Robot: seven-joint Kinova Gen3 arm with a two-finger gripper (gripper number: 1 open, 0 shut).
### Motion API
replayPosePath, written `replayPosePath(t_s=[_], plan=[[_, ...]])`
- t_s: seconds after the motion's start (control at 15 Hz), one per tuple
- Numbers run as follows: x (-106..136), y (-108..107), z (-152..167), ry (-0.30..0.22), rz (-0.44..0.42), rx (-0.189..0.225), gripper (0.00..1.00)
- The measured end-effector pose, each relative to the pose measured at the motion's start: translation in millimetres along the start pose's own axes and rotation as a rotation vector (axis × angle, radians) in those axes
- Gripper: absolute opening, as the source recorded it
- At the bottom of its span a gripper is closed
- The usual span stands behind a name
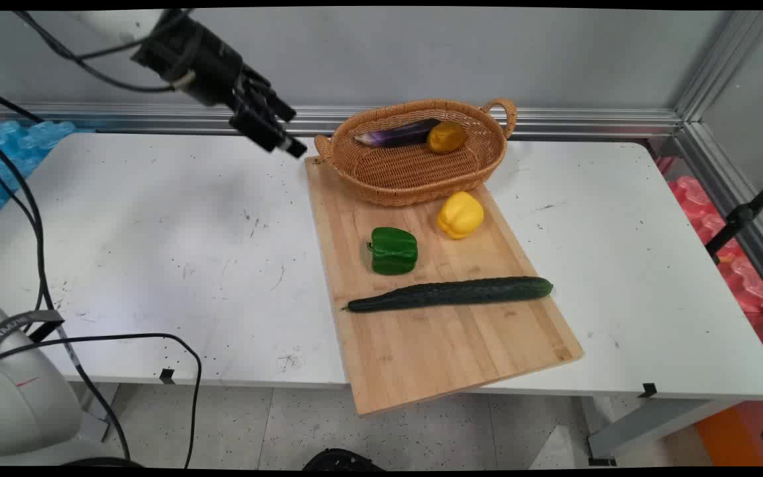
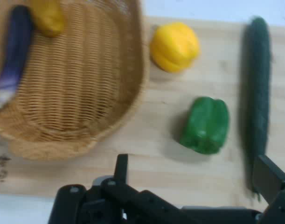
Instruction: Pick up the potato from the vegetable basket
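Gripper (image 1: 282, 132) hangs open, empty, beside wicker basket (image 1: 381, 179).

Wicker basket (image 1: 414, 173), vegetables, wooden board (image 1: 434, 331)

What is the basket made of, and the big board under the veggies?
The basket looks like woven wicker or rattan: tan strands in a visible weave, with looped handles. The board looks like bamboo or light wood, matte, with long grain stripes. I can't be sure of either.

arm: enters from upper left, raised high, black cables hanging off it | wrist: pitched down toward the right | gripper (image 1: 285, 132): black two-finger, hanging in air, holding nothing | fingers (image 2: 268, 179): spread apart
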Motion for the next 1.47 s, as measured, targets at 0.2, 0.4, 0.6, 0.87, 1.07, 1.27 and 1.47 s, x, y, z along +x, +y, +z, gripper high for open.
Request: replayPosePath(t_s=[0.2,0.4,0.6,0.87,1.07,1.27,1.47], plan=[[7.0,-15.2,-6.2,0.048,-0.07,0.053,1.0],[21.8,-29.4,-1.7,0.09,-0.127,0.097,1.0],[42.1,-42.1,14.5,0.111,-0.176,0.134,1.0],[66.2,-55.0,45.4,0.109,-0.217,0.17,1.0],[87.0,-65.1,80.7,0.095,-0.237,0.188,1.0],[103.8,-75.1,123.1,0.062,-0.248,0.2,1.0],[115.6,-82.7,162.2,0.027,-0.251,0.202,1.0]])
